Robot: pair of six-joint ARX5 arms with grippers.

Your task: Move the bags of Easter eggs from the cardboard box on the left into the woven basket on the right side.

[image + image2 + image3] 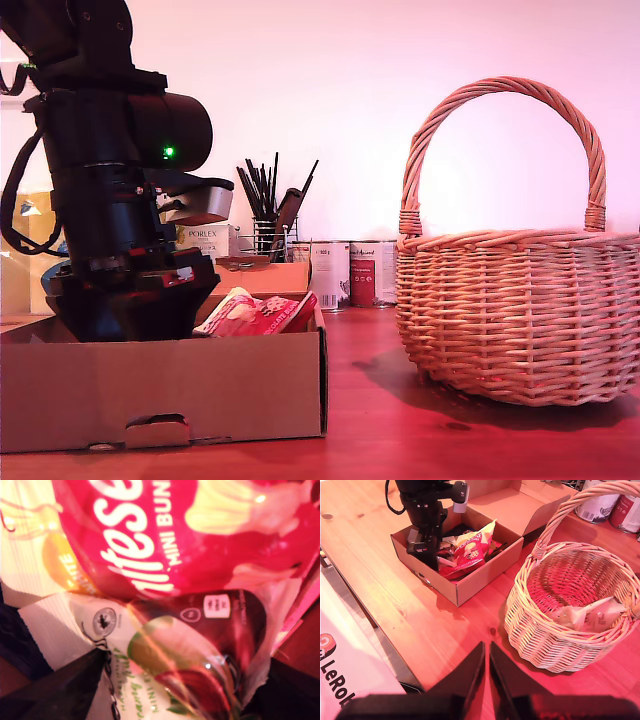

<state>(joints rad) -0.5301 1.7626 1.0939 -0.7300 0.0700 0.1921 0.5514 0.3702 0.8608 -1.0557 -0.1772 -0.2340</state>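
Down in the cardboard box (160, 390) at the exterior view's left, my first gripper (135, 300) is sitting among the bags of Easter eggs (255, 315); the woven basket (515, 310) is standing at that view's right. Its wrist view is filling with a red bag (170, 535); I cannot tell its jaws. From above, my second gripper (486, 667) is hanging pressed together, a white bag (587, 616) lying in the basket
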